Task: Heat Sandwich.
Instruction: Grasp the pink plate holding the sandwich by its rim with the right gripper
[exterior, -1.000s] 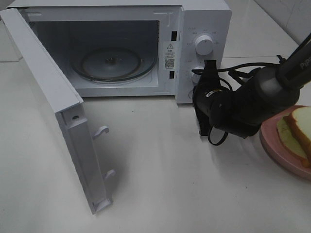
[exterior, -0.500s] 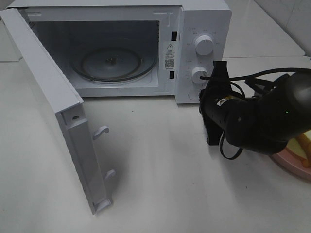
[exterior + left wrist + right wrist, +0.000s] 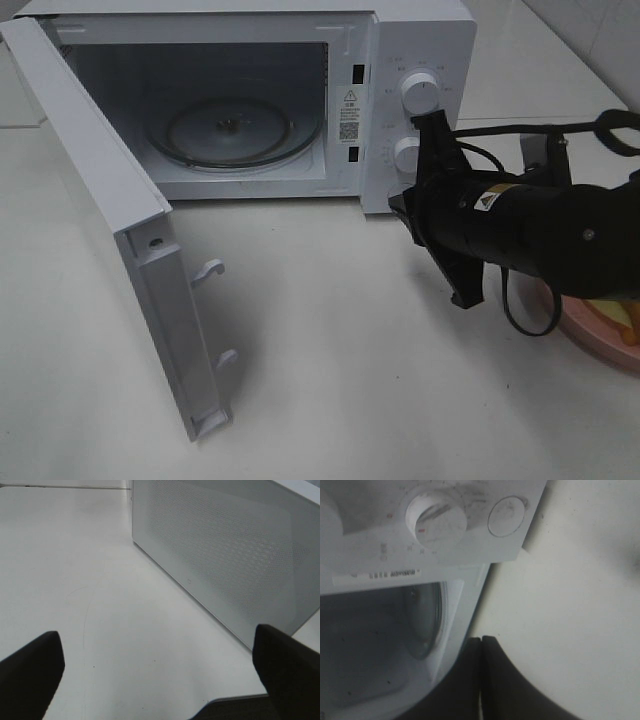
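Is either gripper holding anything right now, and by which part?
Nothing is held. The right gripper is shut on itself, empty; the left gripper stands open over the table.

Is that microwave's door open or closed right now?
Open. The door is swung wide to the left of the microwave, and the bare glass turntable inside is in plain view.

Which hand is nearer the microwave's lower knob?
Right. The right hand is shut just in front of the lower knob; the left hand is open, facing the door from outside.
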{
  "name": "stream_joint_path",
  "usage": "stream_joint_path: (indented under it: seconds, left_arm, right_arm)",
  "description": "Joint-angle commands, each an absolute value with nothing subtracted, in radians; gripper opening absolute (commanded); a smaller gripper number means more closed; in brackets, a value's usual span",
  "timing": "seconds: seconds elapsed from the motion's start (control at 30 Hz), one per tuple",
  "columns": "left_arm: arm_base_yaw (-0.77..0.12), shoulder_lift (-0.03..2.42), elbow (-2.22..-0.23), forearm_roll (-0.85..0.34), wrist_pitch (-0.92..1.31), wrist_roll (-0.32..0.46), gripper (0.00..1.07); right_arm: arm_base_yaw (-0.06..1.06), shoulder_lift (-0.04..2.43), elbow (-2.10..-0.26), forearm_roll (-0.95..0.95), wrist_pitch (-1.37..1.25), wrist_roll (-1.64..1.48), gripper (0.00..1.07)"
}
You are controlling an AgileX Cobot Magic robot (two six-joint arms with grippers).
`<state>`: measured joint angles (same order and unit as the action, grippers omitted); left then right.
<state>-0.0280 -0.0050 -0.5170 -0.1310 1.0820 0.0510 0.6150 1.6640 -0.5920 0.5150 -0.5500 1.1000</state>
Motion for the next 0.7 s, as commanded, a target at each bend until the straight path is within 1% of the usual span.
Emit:
stream_joint_path:
  seconds: [0.03,0.13,0.17,0.3,0.33,0.43,0.5,0.53,0.63,0.7]
  left_arm:
    - [-0.024,-0.022,-0.514,-0.126,1.068,0.051,0.97]
    - [-0.024,-0.022,-0.514,-0.126,1.068,0.051,0.97]
    - [-0.024,-0.022,-0.514,-0.126,1.068,0.051,0.97]
    - [-0.024,-0.022,-0.514,-0.126,1.068,0.051,0.97]
    - [-0.024,-0.022,-0.514,-0.126,1.068,0.051,0.97]
    - [-0.024,-0.022,-0.514,-0.126,1.068,0.051,0.97]
    - [-0.024,-0.022,-0.514,-0.126,1.068,0.052,0.97]
    - [-0.024,-0.022,-0.514,-0.126,1.068,0.052,0.97]
    - [-0.024,-0.022,-0.514,-0.126,1.068,0.052,0.97]
    - [-0.024,-0.022,-0.514,-0.126,1.068,0.052,0.97]
  right_arm:
    - [0.617,1.616,-0.597,0.464,-0.437,0.938,0.03]
    - [0.617,1.592,-0.597,0.463,-0.38,0.85,0.03]
    - [0.617,1.573,-0.597,0.463,-0.325,0.745,0.04]
    - [0.617,1.544,-0.597,0.463,-0.256,0.611,0.04]
    - [0.617,1.527,-0.597,0.463,-0.21,0.528,0.05]
    - [0.617,1.512,-0.598,0.461,-0.17,0.454,0.05]
    - [0.617,1.492,-0.612,0.455,-0.079,0.325,0.05]
    - [0.617,1.492,-0.612,0.455,-0.079,0.325,0.05]
    - [0.617,1.481,-0.646,0.452,0.055,0.164,0.06]
    - [0.617,1.48,-0.655,0.452,0.086,0.128,0.06]
